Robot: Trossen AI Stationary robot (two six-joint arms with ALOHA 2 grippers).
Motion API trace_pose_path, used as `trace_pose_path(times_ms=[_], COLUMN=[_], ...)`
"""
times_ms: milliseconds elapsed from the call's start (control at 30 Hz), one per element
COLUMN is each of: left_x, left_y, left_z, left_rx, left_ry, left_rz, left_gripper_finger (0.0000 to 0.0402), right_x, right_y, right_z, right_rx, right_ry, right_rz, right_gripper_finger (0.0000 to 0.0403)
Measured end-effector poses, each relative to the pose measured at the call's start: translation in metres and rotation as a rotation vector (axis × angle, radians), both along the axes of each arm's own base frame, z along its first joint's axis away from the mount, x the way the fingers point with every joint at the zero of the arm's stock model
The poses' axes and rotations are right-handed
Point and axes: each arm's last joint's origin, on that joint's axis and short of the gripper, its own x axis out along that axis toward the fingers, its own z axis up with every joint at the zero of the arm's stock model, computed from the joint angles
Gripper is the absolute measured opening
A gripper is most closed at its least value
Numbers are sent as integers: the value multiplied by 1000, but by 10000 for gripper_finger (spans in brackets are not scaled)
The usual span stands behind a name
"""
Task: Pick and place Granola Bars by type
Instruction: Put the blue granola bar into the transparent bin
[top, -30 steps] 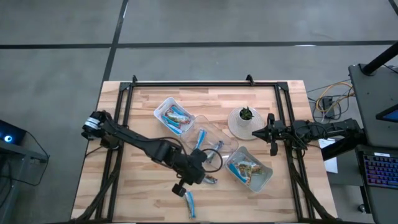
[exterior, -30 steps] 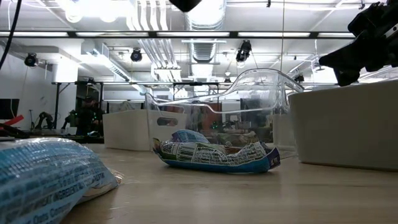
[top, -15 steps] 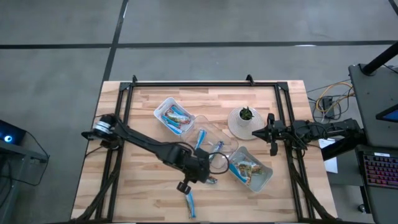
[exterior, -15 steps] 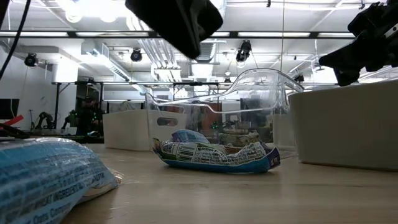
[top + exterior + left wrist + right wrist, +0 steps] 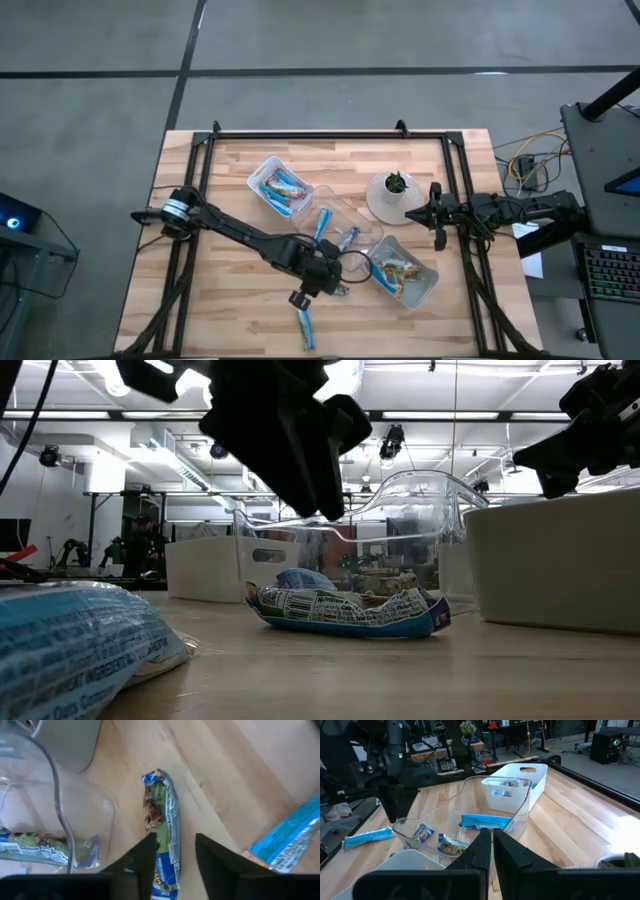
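Counts, high view. Two dark robot arms are reaching over the wooden counter (image 5: 240, 310), one from each side. Three trays are sitting on it: two white rectangular plastic bins (image 5: 262, 172) (image 5: 425, 292) and one clear plastic tray (image 5: 366, 232). One small potted plant on a round white dish (image 5: 393, 194) is standing there. One bright blue foil-wrapped bar (image 5: 306, 326) is lying loose near the counter's front edge; bars inside the trays are overlapping, uncountable.

On the wooden worktop (image 5: 230, 180), a clear plastic tray (image 5: 345, 232) sits at centre frame, between white bins upper left (image 5: 280, 186) and lower right (image 5: 402, 270). A foil-wrapped granola bar (image 5: 165, 837) lies beneath the left end effector (image 5: 172, 852); another (image 5: 306, 326) lies near the bottom edge.
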Motion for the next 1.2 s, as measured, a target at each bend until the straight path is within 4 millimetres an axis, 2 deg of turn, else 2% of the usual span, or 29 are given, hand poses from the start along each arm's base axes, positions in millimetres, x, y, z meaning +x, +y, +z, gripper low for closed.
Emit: trace_pose_path(times_ms=[200,333,500,1200], left_x=[0,-5,-10,-18], left_y=[1,4,5,12], left_z=[-3,-14,-28,-57], left_rx=[38,66,77,61], left_ry=[-6,25,47,44], left_rz=[20,27,29,77], left_gripper_finger=[195,221,224,224], right_x=[0,0,0,0], right_y=[0,0,0,0], right_z=[0,0,0,0], right_rx=[0,0,0,0], right_ry=[1,0,0,0], right_rz=[-1,-1,-1,-1], right_gripper_finger=[13,13,13,13])
